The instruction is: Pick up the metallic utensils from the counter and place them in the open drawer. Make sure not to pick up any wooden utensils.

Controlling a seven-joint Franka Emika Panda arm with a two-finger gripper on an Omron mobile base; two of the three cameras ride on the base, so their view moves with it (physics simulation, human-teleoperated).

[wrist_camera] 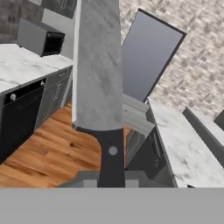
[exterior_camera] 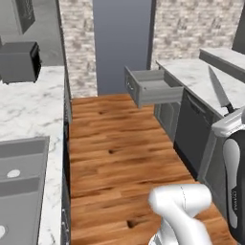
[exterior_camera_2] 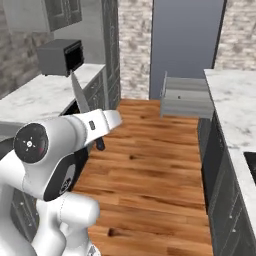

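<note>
Wood-floor kitchen, drawer open – nothing seen inside, knife held by end effector

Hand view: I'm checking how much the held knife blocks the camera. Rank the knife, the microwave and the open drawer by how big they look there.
1. knife, largest only because it sits right at the camera.
2. microwave, bigger than the drawer's visible part.
3. drawer, partly hidden behind the knife.

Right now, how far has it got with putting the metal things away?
Partway through the first one, it seems. The knife is off the counter, clamped in the shut jaws with its blade pointing up, in the air beside the counter. The drawer stands open, and what shows of its inside looks empty. Left to do: carry the knife over, drop it in, then fetch the spoon.
</note>
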